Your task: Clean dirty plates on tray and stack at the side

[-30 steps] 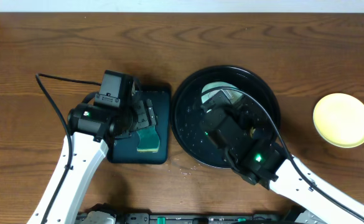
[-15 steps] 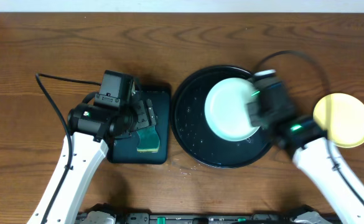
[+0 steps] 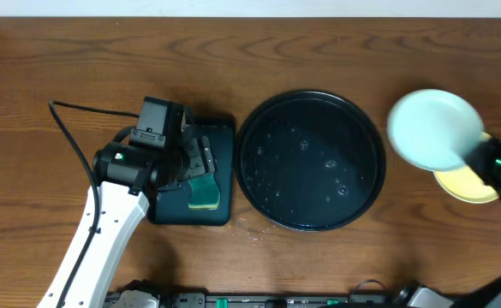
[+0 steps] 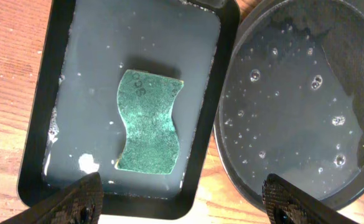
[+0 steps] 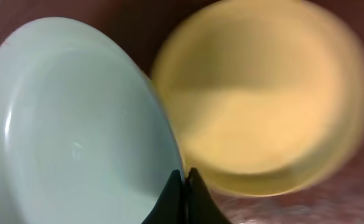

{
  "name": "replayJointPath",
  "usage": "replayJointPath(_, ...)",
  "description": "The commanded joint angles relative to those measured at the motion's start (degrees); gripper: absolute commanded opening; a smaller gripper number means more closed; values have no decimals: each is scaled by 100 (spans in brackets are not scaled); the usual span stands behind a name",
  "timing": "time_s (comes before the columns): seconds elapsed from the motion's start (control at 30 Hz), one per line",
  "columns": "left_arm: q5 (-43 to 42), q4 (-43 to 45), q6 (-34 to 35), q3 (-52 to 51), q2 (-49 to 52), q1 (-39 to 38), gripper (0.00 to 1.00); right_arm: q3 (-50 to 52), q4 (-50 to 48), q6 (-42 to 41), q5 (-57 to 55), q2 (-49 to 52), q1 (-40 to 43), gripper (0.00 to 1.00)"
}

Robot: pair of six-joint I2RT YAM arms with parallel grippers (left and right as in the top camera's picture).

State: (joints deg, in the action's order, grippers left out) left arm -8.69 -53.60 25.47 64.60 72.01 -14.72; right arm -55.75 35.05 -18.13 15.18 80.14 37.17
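- a brown wood-grain table (image 3: 361, 51) fills the overhead view, with a pale strip (image 3: 250, 7) along its 12 o'clock edge.
- the round black tray (image 3: 366, 128) lies near the middle. no plate is on it, only water droplets (image 3: 331, 164) on its floor.
- at the tray's 3 o'clock, on bare wood, rests the yellow plate (image 3: 473, 186).
- the mint plate (image 3: 432, 128) hangs tilted over the yellow plate's 10 o'clock edge. the right gripper (image 5: 183, 194) is pinched tight on its rim at the plate's 5 o'clock.
- its face shows no teal smears in the right wrist view, though that view is blurred.
- as a judgement, the tray is cleared and the stack at the side is begun. what is left is to lower the mint plate squarely onto the yellow one and let go.
- only two plates show. whether another lies under the yellow one cannot be told.
- at the round tray's 9 o'clock, just beside it, sits a dark rectangular tray (image 3: 224, 128) with scattered water drops and a green sponge (image 4: 147, 121) lying flat in it.
- the left gripper (image 4: 183, 202) hovers above that small tray, fingers wide apart and holding nothing.
- a black cable (image 3: 66, 128) loops off toward the table's 9 o'clock side.
- nothing stands between the mint plate and the yellow one. the likelier risk is an off-centre drop, since the plate hangs tilted and offset.
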Motion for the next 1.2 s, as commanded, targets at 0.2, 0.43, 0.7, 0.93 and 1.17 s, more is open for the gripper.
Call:
replayJointPath(0.2, 13, -11, 24, 127, 0, 24, 82, -35, -195, -756, -129, 1062, 1237, 1)
replayJointPath(0.43, 13, -9, 24, 127, 0, 24, 82, -66, -343, -756, 7, 1110, 1255, 43)
replayJointPath(0.7, 13, -11, 24, 127, 0, 24, 82, -625, -125, -398, 2411, 48, 721, 54)
replayJointPath(0.93, 13, -9, 24, 127, 0, 24, 82, -660, 444, 1239, 2579, -1775, -1082, 51)
replayJointPath(1.17, 13, -11, 24, 127, 0, 24, 82, -660, 1211, 2208, 2579, -2754, -2758, 52)
